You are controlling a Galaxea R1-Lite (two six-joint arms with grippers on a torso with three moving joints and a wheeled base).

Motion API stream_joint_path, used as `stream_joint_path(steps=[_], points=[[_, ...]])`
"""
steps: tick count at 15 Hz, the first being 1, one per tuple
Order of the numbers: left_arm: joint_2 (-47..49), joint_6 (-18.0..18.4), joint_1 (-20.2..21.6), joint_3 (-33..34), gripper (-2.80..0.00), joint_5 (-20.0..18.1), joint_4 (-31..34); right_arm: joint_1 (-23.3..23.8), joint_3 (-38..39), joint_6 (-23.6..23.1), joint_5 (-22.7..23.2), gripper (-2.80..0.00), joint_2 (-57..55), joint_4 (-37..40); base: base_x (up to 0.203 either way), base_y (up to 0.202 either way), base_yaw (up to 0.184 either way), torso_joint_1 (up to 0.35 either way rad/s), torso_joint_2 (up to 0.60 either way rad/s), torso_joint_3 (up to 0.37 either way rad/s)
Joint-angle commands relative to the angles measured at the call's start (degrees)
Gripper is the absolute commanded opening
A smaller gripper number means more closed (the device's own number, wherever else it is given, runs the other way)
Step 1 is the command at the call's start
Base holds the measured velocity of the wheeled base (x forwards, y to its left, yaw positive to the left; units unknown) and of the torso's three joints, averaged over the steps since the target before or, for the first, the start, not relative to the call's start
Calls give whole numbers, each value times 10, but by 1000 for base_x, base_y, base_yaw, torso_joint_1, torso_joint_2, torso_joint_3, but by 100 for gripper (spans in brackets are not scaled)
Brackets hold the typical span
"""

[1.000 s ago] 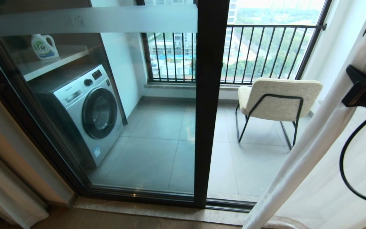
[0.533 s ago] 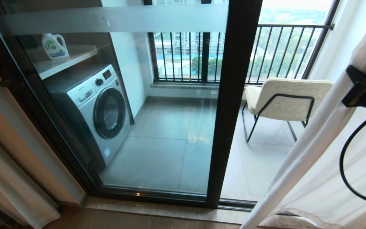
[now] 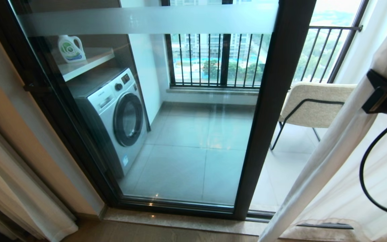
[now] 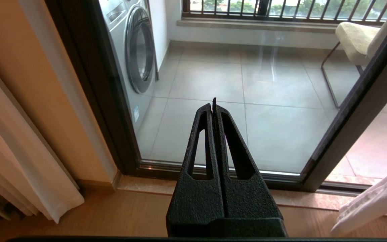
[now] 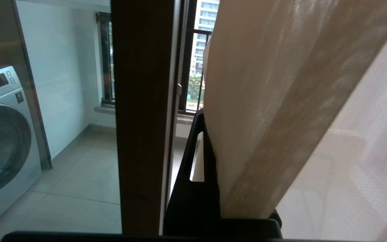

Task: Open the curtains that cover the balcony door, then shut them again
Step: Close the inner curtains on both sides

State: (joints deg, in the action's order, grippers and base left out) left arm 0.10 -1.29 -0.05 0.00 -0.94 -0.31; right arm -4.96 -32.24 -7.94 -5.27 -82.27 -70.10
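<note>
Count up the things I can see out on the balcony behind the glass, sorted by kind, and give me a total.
Washing machine: 1
Detergent bottle: 1
Chair: 1
Railing: 1
Total: 4

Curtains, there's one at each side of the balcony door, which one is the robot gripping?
The sheer white curtain on the robot's right: the right gripper is shut on its gathered edge. The curtain at the left hangs untouched, with the shut left gripper holding nothing.
</note>
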Motion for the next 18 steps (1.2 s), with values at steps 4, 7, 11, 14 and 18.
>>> stream_joint_path(steps=[4,7,11,14,18], points=[[0,0,0,0,-280,0,0,0,1,-1,0,-280,1,-4,0,186,2,2,4,5],[0,0,0,0,-280,0,0,0,3,-1,0,-280,2,-4,0,174,1,2,3,1],[0,0,0,0,-280,0,0,0,4,-1,-1,-280,4,-4,0,24,0,1,1,1],[0,0,0,0,-280,0,-1,0,6,-1,-1,-280,4,-5,0,0,0,0,0,0],[0,0,0,0,-280,0,-1,0,13,-1,-1,-280,1,-19,0,0,0,0,0,0]])
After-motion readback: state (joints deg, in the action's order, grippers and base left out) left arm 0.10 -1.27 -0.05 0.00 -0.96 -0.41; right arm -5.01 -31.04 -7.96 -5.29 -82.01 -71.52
